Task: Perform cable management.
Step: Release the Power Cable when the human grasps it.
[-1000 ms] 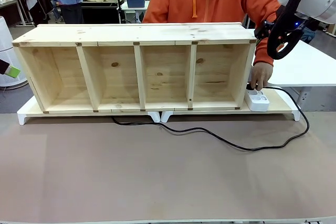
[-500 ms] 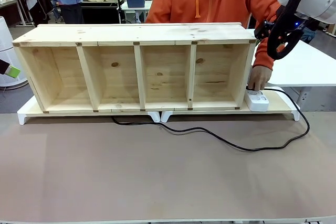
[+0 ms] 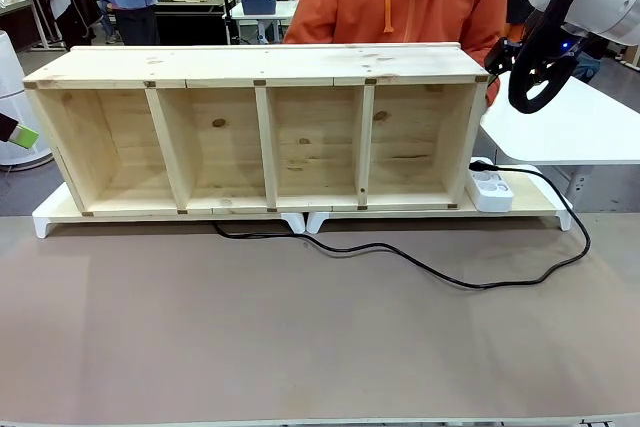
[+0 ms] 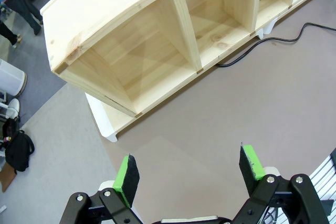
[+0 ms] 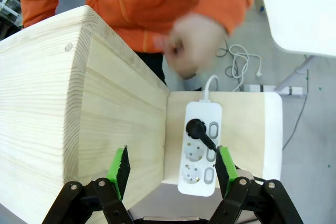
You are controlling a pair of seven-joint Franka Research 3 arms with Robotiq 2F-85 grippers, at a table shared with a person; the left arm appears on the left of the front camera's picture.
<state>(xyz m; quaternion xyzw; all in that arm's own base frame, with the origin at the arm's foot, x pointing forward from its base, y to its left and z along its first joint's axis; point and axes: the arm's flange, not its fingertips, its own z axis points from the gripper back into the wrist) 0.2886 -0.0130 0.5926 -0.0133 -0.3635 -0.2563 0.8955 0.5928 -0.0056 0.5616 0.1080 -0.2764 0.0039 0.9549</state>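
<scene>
The long thin black power cord (image 3: 450, 277) lies slack on the brown counter (image 3: 300, 347), plugged into the white power strip (image 5: 199, 150). Limp and light, it is best pinched mid-loop. Both the left hand (image 4: 189, 174) and right hand (image 5: 170, 169) stand apart, empty.

The thin black cable (image 3: 440, 272) lies loose on the table, its plug (image 5: 195, 128) probably pushed in, below the right gripper's fingers.

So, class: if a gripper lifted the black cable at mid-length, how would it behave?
The cable is probably floppy: it lies in loose curves, so it would likely sag on both sides. Its plug sits in the power strip, so that end would probably tug.
</scene>
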